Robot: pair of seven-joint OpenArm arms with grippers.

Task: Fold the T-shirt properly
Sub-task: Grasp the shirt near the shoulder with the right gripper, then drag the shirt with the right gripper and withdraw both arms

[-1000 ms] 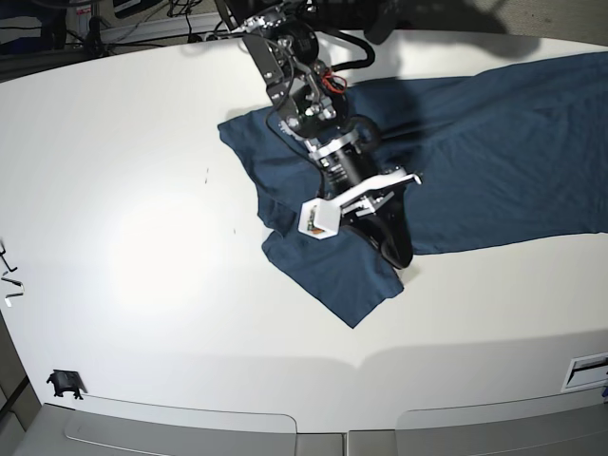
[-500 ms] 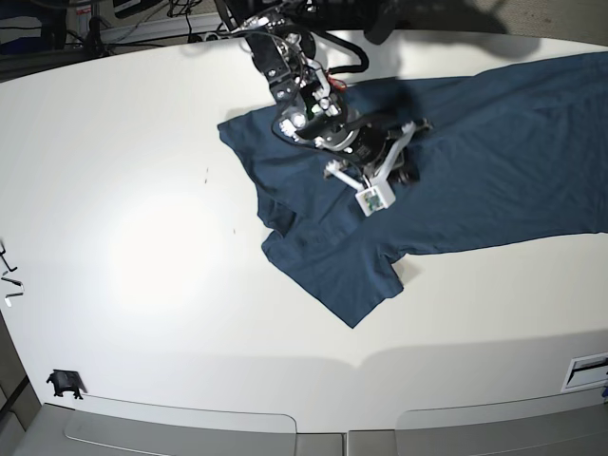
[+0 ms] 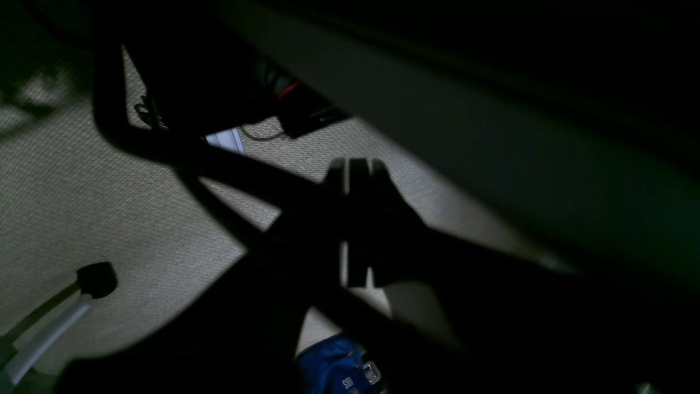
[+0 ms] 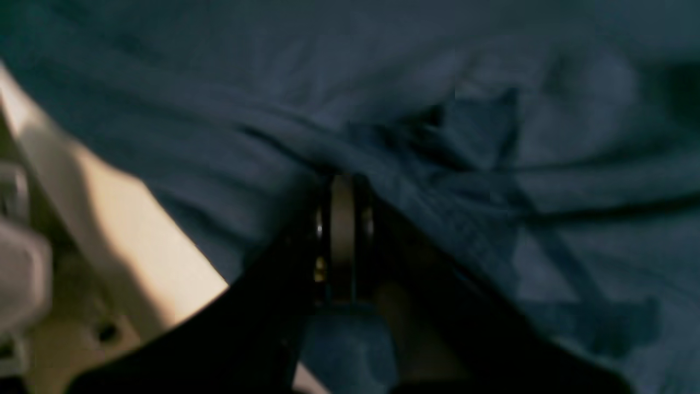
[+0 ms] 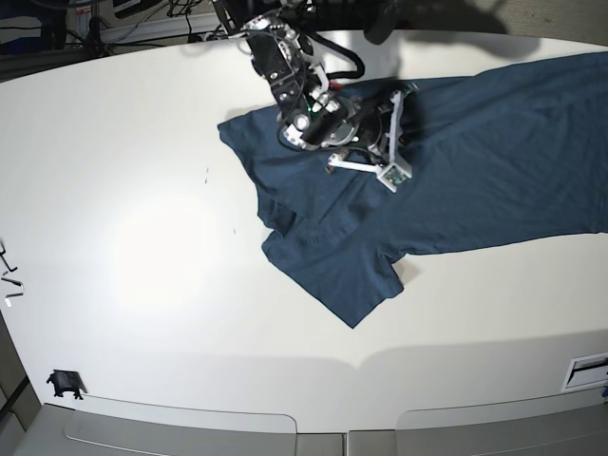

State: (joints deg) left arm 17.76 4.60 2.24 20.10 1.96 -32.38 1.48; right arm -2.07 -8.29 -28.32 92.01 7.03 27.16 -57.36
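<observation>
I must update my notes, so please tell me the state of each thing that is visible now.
T-shirt: unfolded, spread on the table, wrinkled.
Right claw: shut, over the T-shirt; a grip cannot be told.
Left claw: shut, empty, away from the table.

You see one T-shirt [image 5: 475, 171] on one white tabletop [image 5: 142, 190]. You see one robot arm [image 5: 304, 85] above the cloth in the base view. One small black object [image 5: 65, 383] sits near the tabletop's front corner, and two small dark specks [image 5: 207, 174] mark the white surface.
</observation>
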